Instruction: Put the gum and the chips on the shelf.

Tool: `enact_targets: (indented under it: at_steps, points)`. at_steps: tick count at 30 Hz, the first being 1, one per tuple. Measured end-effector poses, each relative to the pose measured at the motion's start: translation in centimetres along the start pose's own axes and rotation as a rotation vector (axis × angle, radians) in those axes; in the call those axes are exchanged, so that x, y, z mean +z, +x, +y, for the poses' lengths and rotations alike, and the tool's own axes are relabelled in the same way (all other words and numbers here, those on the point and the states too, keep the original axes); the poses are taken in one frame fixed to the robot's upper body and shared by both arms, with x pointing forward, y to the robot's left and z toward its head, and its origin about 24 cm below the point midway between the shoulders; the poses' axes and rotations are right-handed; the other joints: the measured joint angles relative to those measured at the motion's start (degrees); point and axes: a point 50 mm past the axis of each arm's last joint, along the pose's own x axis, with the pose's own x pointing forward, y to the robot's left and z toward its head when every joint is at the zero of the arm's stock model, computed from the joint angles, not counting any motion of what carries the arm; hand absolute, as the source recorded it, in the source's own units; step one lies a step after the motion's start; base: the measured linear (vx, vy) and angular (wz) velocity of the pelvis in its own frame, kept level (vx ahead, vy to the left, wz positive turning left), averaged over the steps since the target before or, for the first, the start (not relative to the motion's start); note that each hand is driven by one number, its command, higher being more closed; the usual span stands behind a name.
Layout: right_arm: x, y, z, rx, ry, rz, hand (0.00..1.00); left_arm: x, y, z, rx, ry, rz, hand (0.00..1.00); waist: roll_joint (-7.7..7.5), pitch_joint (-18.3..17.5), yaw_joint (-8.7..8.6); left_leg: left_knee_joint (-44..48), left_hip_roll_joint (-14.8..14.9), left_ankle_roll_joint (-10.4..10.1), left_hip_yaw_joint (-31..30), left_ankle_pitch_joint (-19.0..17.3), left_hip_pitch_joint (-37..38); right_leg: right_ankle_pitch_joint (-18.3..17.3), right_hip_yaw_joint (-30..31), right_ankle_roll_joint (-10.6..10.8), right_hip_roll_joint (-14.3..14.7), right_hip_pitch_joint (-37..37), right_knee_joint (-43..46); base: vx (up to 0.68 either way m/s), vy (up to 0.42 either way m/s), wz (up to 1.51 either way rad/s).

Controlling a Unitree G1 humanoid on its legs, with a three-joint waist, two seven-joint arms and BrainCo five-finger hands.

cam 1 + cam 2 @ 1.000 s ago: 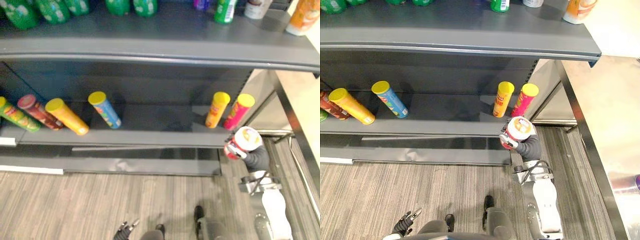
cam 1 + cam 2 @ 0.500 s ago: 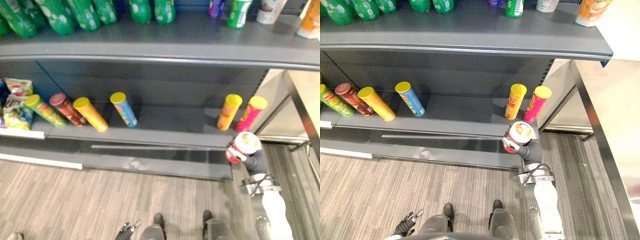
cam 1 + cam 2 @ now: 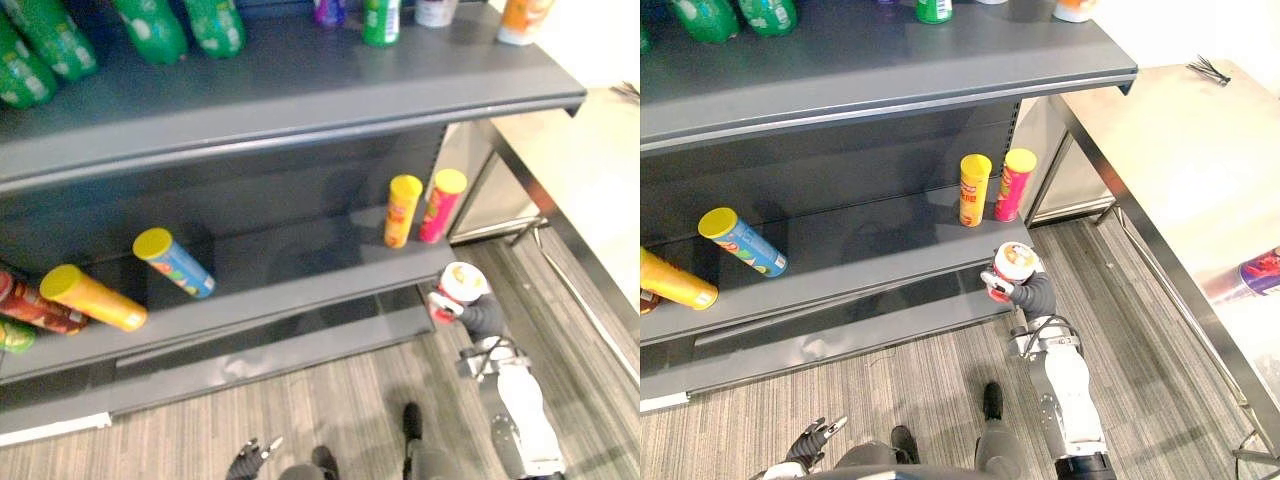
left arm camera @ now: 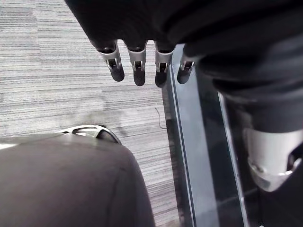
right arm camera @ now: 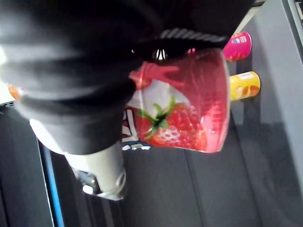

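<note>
My right hand (image 3: 1034, 296) is shut on the gum jar (image 3: 455, 290), a red tub with a strawberry picture (image 5: 184, 109) and a white lid. The jar hangs just in front of the right end of the lower shelf (image 3: 300, 272), slightly below its edge. Two chip cans stand on that shelf right behind it, an orange-yellow one (image 3: 402, 210) and a pink one (image 3: 441, 205). A blue can (image 3: 175, 262), a yellow can (image 3: 92, 297) and a red can (image 3: 25, 312) lean farther left. My left hand (image 3: 812, 443) hangs low by the floor, its fingers (image 4: 137, 71) straight and holding nothing.
The top shelf (image 3: 300, 90) carries green bottles (image 3: 150, 25) and small tubs (image 3: 380, 18). A steel table (image 3: 1160, 150) stands to the right of the shelf, with a purple and red pack (image 3: 1260, 272) on it. Grey striped carpet (image 3: 900, 390) covers the floor.
The camera has swung, so the shelf now runs slanted across the view. The right hand still holds the jar by the lower shelf's right end. The left hand stays low.
</note>
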Motion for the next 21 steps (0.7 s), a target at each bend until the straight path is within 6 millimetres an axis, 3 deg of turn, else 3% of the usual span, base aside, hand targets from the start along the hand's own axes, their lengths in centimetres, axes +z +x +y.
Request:
enact_targets:
  at_steps: [6, 10, 16, 21]
  points:
    - [-0.3, -0.1, -0.2, 0.035, -0.044, 0.036, 1.0, -0.7, -0.1, 0.2, 0.007, -0.011, 0.037, 0.0, 0.08, -2.81, 0.14, -3.18, 0.83, -1.96, -3.48, 2.3, 0.06, 0.33, -3.53, 0.69, 1.23, 2.4, -4.14, -0.02, -0.105, 0.23]
    - [0.0, 0.9, 1.2, 0.102, -0.031, 0.018, 1.0, -1.0, -0.2, 0.4, 0.015, -0.018, 0.048, 0.0, -0.54, -3.88, 0.43, -4.85, 1.09, -2.42, -4.79, 3.6, 0.46, 0.26, -4.71, 0.58, 1.67, 2.87, -4.49, -0.03, -0.059, 0.15]
    - [0.6, 3.3, 5.6, 0.308, 0.026, -0.015, 1.0, -0.7, 0.0, 0.3, 0.014, 0.01, 0.052, 0.0, -0.85, -4.12, 1.78, -5.49, 0.96, -2.37, -4.96, 3.86, 1.58, 0.45, -5.02, 0.34, 1.66, 3.84, -4.53, 0.0, 0.0, 0.01]
    - [3.1, 5.9, 9.7, 0.489, 0.1, -0.107, 1.0, -0.7, 0.0, 0.3, 0.029, 0.011, 0.057, 0.0, -1.39, -4.47, 2.2, -6.84, 0.21, -2.22, -5.08, 4.66, 2.07, 0.9, -4.98, 0.27, 1.22, 3.86, -4.49, 0.0, 0.0, 0.0]
